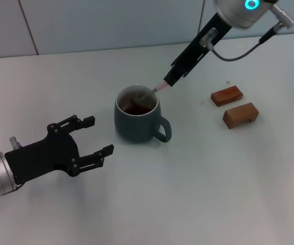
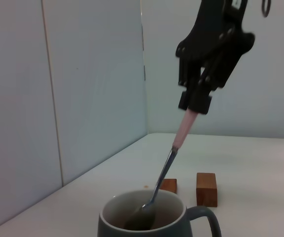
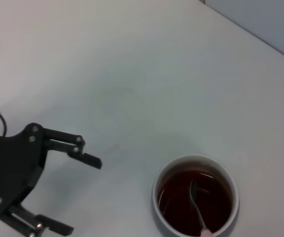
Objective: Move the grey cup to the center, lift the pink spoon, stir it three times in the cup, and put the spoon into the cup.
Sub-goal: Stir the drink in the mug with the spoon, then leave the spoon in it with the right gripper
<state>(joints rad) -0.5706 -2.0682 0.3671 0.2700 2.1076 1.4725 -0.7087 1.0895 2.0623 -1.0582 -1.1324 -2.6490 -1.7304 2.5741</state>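
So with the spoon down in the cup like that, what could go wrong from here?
The right gripper pinches only the tip of the pink spoon handle, so the spoon could slip or pivot while stirring. Its bowl hangs above dark liquid inside the grey cup, near the far wall; a wide sweep might knock the rim, shift the cup, or splash. The left gripper waits open beside the cup, not holding it.

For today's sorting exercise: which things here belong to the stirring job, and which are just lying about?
In the job: grey cup; pink spoon, its bowl above the drink; right gripper, holding the spoon.

Lying about: two wooden blocks; left gripper, open, holding nothing, beside the cup.
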